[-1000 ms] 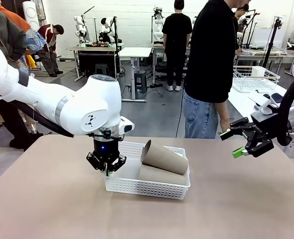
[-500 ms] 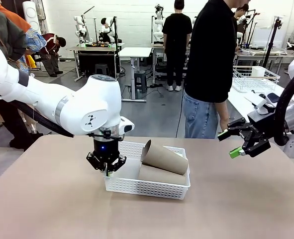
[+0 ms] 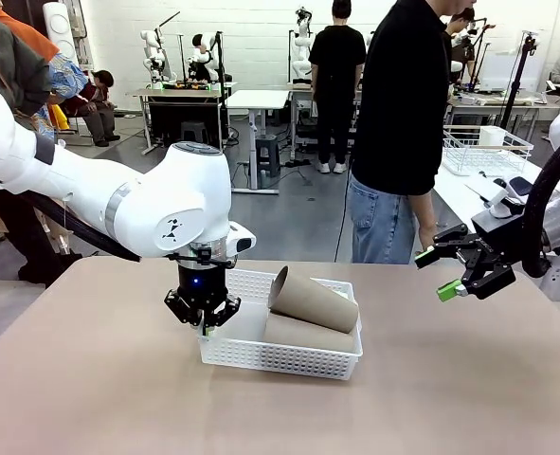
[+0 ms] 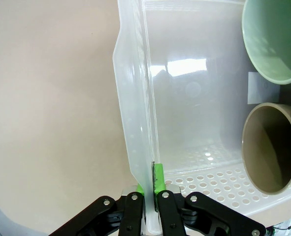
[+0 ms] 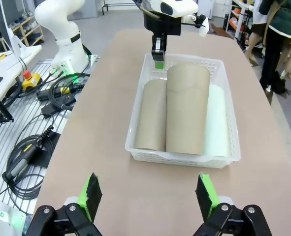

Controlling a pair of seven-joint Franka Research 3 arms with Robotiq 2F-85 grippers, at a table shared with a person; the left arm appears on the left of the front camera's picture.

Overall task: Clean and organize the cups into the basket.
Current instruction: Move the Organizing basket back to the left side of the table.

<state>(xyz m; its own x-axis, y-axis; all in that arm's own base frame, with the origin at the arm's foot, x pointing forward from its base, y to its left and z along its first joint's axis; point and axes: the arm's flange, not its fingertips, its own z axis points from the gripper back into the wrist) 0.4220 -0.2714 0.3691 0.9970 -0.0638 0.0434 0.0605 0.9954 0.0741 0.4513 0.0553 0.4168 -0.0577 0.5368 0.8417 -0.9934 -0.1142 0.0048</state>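
The worktop (image 3: pixel 90 379) is a broad tan surface, and a person in a black top and jeans (image 3: pixel 403 133) stands at its far edge, right of the middle

The white left arm (image 3: pixel 137 204) comes in from the left and points straight down at the left end of the basket (image 3: pixel 289 358). The right arm (image 3: pixel 554 218) enters from the right and holds its hand in the air, well apart from the basket and clear of the worktop

The basket sits on the worktop near the middle, its long side running left to right in the front view. All three cups lie on their sides in it. In the right wrist view one brown cup (image 5: pixel 151 114) lies along one side, the mint green cup (image 5: pixel 216 125) along the other, and the second brown cup (image 5: pixel 185 108) rests higher between them, propped on its neighbours. In the front view that upper cup is tilted, its open mouth raised toward the left

The left hand (image 3: pixel 204 320) is closed narrow on the basket's left end wall, one finger inside and one outside, the thin white wall pinched between the green pads (image 4: pixel 157 178). In the left wrist view the open mouths of the green cup and a brown cup face that hand from inside the basket

The right hand (image 5: pixel 147 194) is spread wide and holds nothing, its two green pads far apart
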